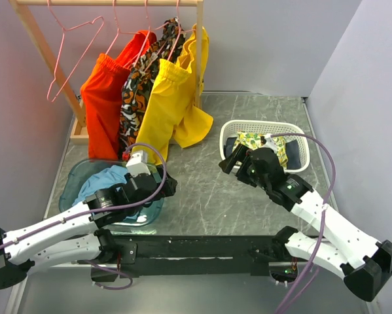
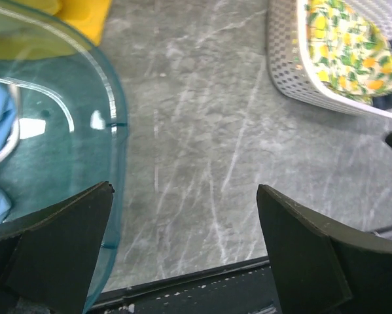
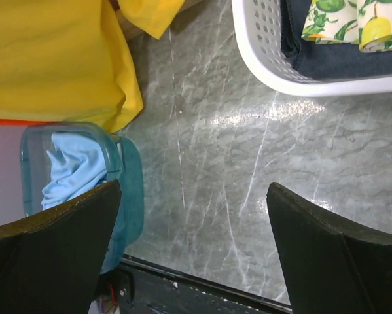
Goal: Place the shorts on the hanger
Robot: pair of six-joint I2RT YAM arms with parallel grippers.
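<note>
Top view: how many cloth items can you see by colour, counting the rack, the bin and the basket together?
Orange-red shorts: 1
Black-orange patterned garment: 1
Yellow shorts: 1
Blue shorts: 1
Lemon-print cloth: 1
Navy cloth: 1
Total: 6

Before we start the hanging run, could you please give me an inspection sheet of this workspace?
Surface: grey veined tabletop.
Job's things: light-blue shorts bunched in teal bin; empty pink hanger on wooden rack.
Clutter: orange-red shorts, patterned garment, yellow shorts hanging there; lemon-print cloth in white basket.
Grippers: left gripper open at the bin's rim, right gripper open, both empty.
Cables: purple cable looping over each arm.
Surroundings: plain pale walls.
</note>
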